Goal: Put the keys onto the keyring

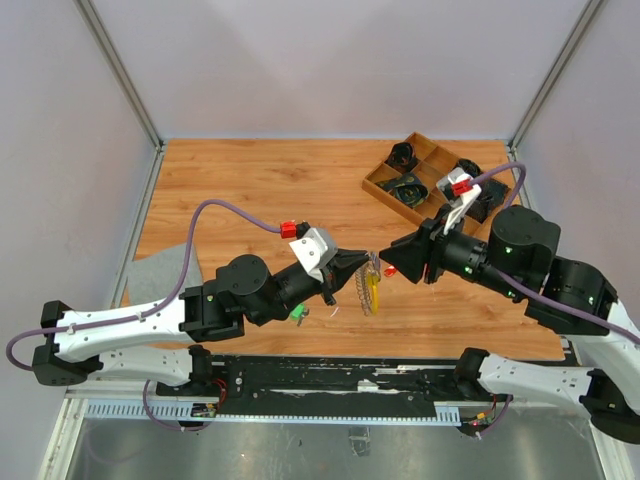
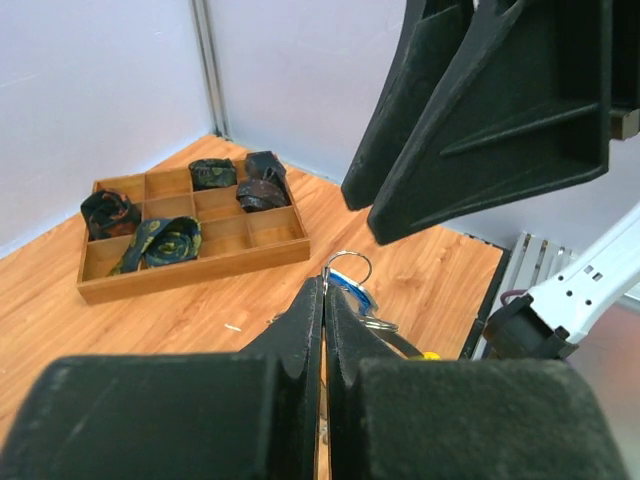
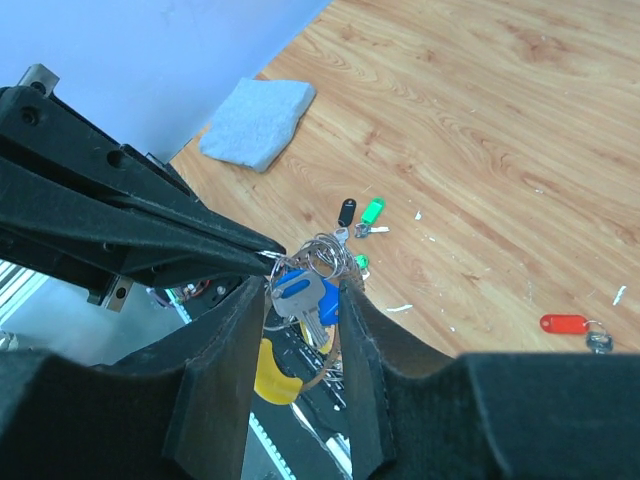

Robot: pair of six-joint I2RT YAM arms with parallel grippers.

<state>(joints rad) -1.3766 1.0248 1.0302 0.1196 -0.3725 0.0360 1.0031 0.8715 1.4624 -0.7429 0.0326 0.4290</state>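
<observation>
**As Ring Hangs Between Two Claws, Four Keys Wait on the Wood**

While the two arms meet nose to nose over the near middle of the wooden table (image 1: 250,180), the job looks only partly done. A compartmented wooden tray (image 2: 190,273) of dark rolled items sits at the far right, and a grey cloth (image 3: 258,122) lies at the left edge; neither plays a part.

The keyring (image 1: 368,290), a coil of silvery wire with a yellow curved piece (image 3: 272,370), hangs off the table between the arms. The left gripper (image 2: 324,290) has its jaws pressed together, and its tip appears clamped on the ring's wire. The right gripper (image 1: 388,266) faces it with jaws apart, one on each side of a blue-headed key (image 3: 300,293) that hangs at the ring. No firm grip on that key shows, and whether it is fully threaded cannot be told.

Four keys lie loose on the wood. Two green-tagged keys (image 3: 372,211) and a black-tagged key (image 3: 346,211) rest just beside each other, near the ring and under the left arm. A red-tagged key (image 3: 562,323) lies apart from them. By this reckoning one key is on or nearly on, and four are left to fetch.
</observation>
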